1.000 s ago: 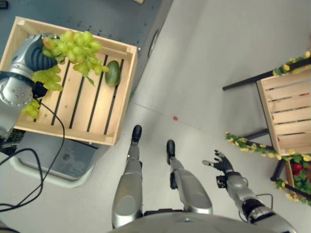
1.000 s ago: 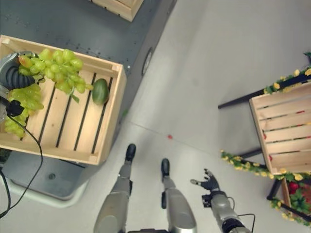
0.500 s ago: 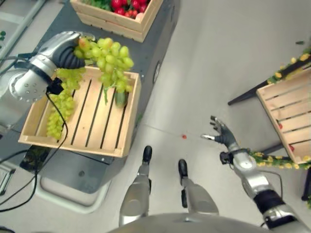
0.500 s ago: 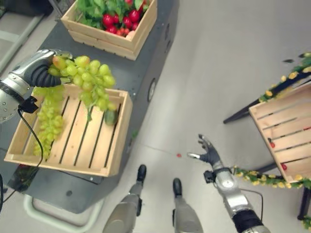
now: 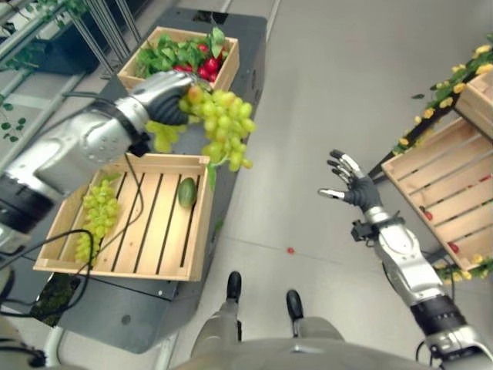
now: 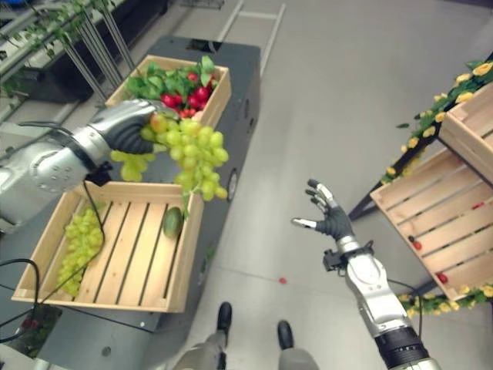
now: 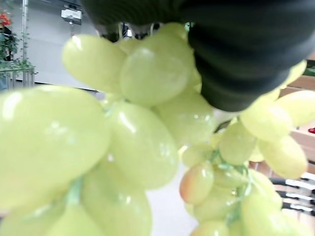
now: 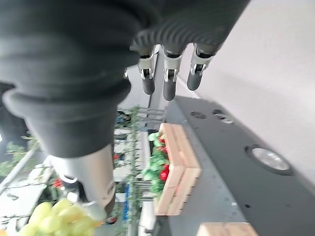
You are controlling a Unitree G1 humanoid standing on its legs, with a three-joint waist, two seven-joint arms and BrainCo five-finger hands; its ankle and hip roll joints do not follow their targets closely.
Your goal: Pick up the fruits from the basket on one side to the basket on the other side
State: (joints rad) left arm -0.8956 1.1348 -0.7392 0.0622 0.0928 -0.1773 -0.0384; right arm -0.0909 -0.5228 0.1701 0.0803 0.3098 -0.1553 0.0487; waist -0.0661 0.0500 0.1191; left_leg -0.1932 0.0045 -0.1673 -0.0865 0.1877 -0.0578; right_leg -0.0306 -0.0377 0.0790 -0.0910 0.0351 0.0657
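Observation:
My left hand (image 5: 164, 96) is shut on a big bunch of green grapes (image 5: 219, 123), which hangs in the air past the right rim of the near wooden crate (image 5: 196, 231); up close the grapes (image 7: 123, 142) press against the hand's dark cover. In that crate lie another green grape bunch (image 5: 96, 208) at the left and a small green melon-like fruit (image 5: 186, 191). My right hand (image 5: 350, 181) is open, fingers spread, over the floor between the cart and the slatted crates (image 5: 439, 189) at the right.
The near crate stands on a dark grey cart (image 5: 250, 92). Behind it a second crate (image 5: 181, 58) holds red fruit and green leaves. The right crates sit on a black stand trimmed with yellow flowers (image 5: 416, 135). A small red dot (image 5: 290, 250) marks the floor.
The camera has tilted up. My left hand has lifted the grape bunch out of the near crate and carried it rightward past the rim. My right hand has risen.

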